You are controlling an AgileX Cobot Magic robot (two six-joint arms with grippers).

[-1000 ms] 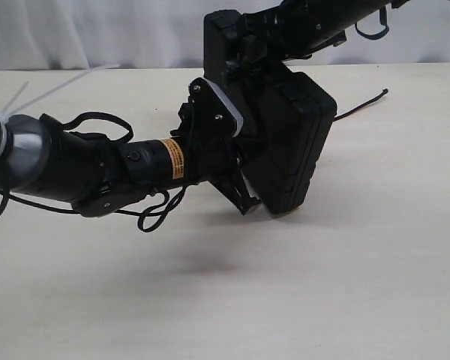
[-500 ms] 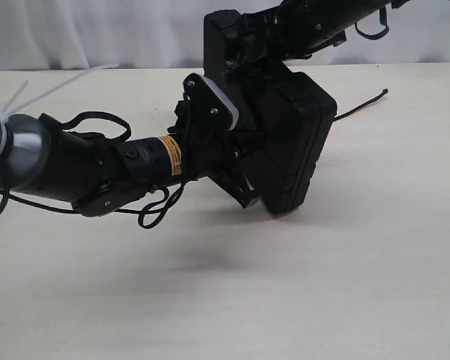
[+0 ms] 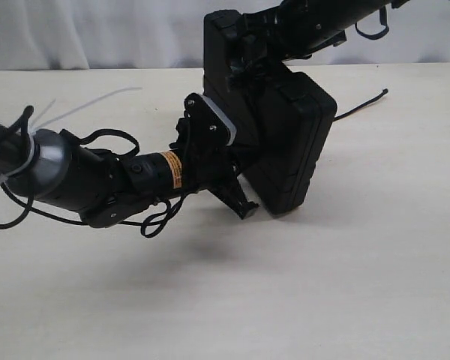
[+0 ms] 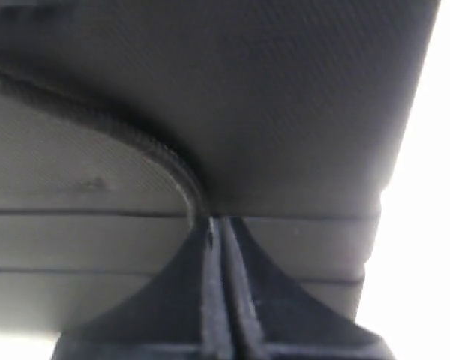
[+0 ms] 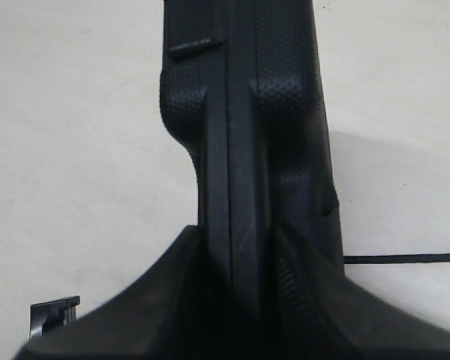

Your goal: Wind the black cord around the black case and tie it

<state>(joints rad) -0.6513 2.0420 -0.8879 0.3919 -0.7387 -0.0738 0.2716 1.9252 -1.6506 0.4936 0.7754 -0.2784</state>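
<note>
1. The right gripper [image 5: 240, 255] is standing partly open and clamping the case [image 3: 292, 142] by one edge. It is holding the case upright and clear of the table [image 3: 345, 285].
2. The left gripper [image 4: 216, 240] is showing fully closed, with its tips pressing against the case. The cord [image 4: 120, 131] is curving across the case face into those tips and appears to be pinched there.
3. One plain end of the cord is lying on the table on the case's far side.
4. Judgement: wrapping is under way. A full turn cannot be confirmed, no knot is showing, and tying is outstanding.
5. Container: the case seam is reading closed in the right wrist view, and any contents are not showing.
</note>
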